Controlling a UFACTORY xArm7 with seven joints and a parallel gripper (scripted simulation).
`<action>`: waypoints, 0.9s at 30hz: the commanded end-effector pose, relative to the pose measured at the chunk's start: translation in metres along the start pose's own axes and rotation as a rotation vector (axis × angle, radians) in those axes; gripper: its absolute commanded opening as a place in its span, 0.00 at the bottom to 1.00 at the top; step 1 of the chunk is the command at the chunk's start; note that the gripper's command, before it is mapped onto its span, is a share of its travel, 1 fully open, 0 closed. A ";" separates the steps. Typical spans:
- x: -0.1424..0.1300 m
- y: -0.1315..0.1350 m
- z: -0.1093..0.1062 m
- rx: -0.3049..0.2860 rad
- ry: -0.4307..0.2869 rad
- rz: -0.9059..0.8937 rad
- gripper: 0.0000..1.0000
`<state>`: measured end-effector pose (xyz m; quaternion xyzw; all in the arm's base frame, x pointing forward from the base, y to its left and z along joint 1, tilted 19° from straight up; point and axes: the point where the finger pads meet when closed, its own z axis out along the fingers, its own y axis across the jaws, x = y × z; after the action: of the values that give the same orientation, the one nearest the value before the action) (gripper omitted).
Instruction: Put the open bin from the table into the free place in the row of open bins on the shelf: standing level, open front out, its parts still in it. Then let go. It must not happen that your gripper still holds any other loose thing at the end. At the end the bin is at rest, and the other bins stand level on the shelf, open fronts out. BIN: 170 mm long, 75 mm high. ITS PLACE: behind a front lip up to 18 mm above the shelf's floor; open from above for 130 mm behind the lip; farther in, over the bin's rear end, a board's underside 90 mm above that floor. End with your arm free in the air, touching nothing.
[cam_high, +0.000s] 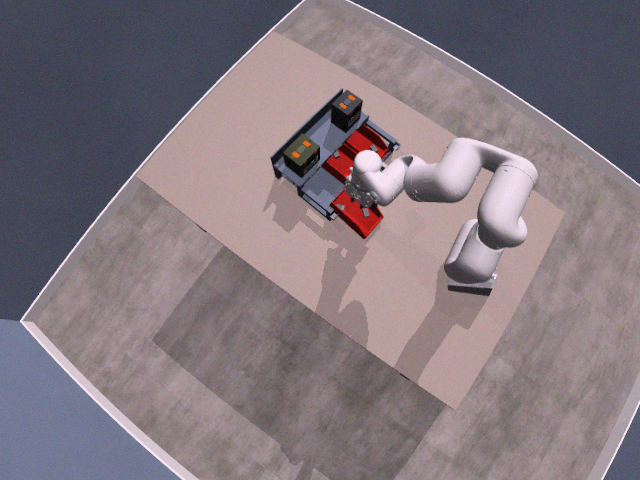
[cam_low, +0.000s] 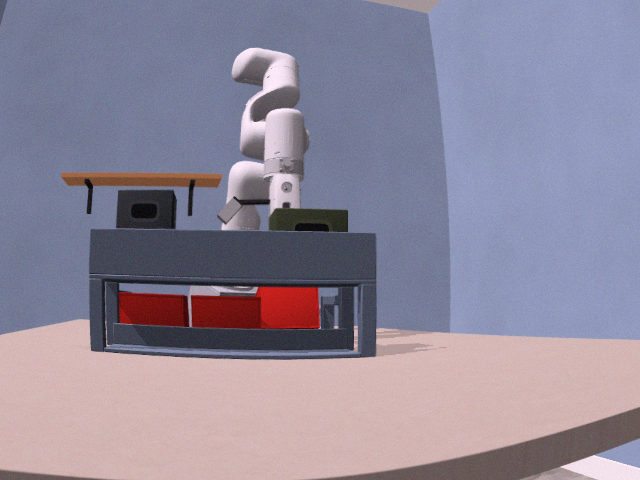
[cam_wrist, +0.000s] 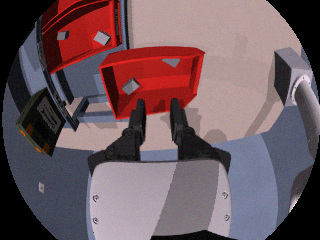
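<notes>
The red table bin (cam_high: 358, 221) (cam_low: 290, 308) (cam_wrist: 167, 82) stands on the table in front of the shelf, with grey parts inside. My gripper (cam_high: 360, 203) (cam_wrist: 157, 107) is open partway and empty, its fingers pointing down at the bin's near side in the wrist view; in the exterior view its fingers are hidden. Two red shelf bins (cam_high: 338, 164) (cam_low: 225, 311) (cam_wrist: 82, 50) stand side by side on the shelf. The free place (cam_high: 321, 187) (cam_wrist: 90, 75) lies beside them, at the end nearer the olive box. The exact finger height over the bin is unclear.
The shelf's upper board (cam_high: 323, 135) (cam_low: 232, 253) carries an olive box (cam_high: 302, 153) (cam_low: 310, 219) (cam_wrist: 40, 122) near the free place and a black box (cam_high: 347, 109) (cam_low: 146, 209) at its other end. An orange wall board (cam_low: 142, 179) shows in the exterior view.
</notes>
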<state>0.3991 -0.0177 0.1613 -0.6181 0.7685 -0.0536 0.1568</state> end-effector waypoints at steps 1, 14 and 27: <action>-0.001 0.013 0.001 0.011 -0.001 0.000 0.33; -0.001 0.065 0.016 0.011 -0.001 0.000 0.33; -0.001 0.071 0.018 0.011 -0.001 0.000 0.33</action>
<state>0.3432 -0.0001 0.1272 -0.6173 0.7682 -0.0565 0.1598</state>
